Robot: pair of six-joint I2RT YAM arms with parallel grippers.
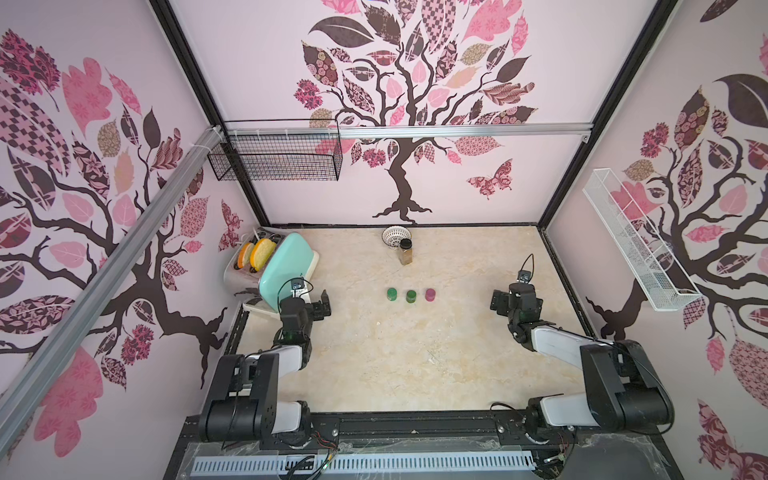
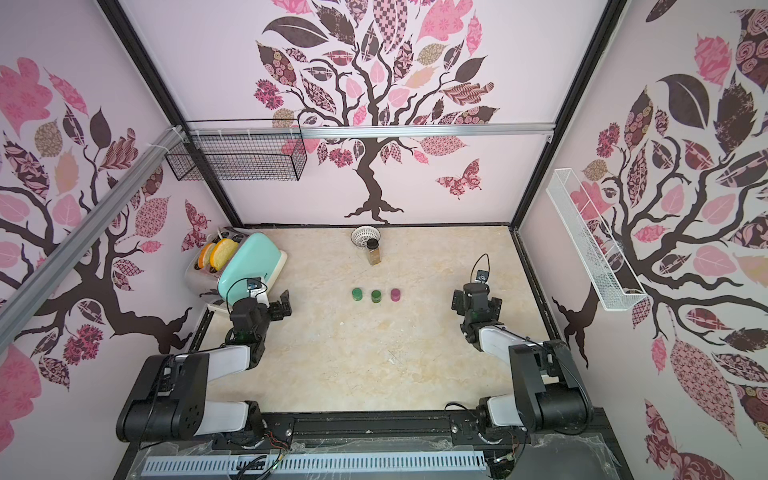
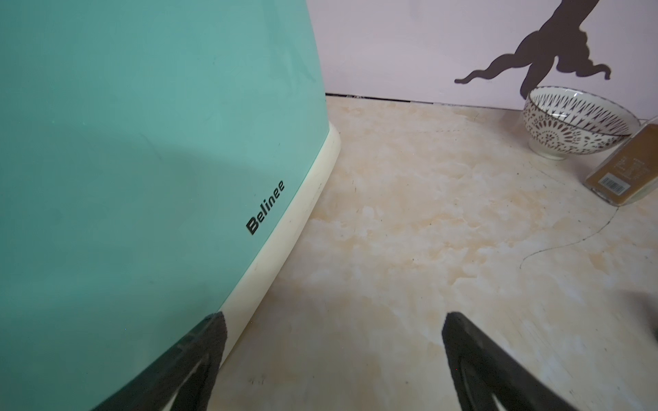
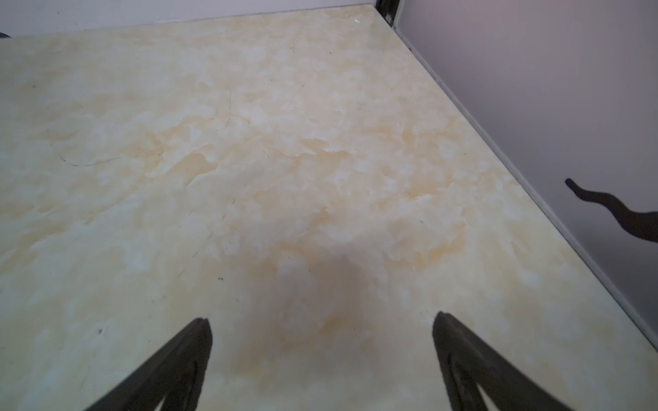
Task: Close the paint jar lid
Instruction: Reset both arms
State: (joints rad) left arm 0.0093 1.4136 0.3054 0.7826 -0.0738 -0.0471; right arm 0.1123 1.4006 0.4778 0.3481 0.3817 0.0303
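teal appliance beside toaster | patterned bowl just beside spice jar | black wire basket on back rail

Both top views show you the three small round green and pink plastic paint jars, on the robot's side of the tall amber spice bottle, too small to judge their lids. The left wrist view cuts that bottle off, cap unseen.

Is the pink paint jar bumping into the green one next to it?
Apart. Both top views show bare table between the pink paint jar and the nearest green jar.
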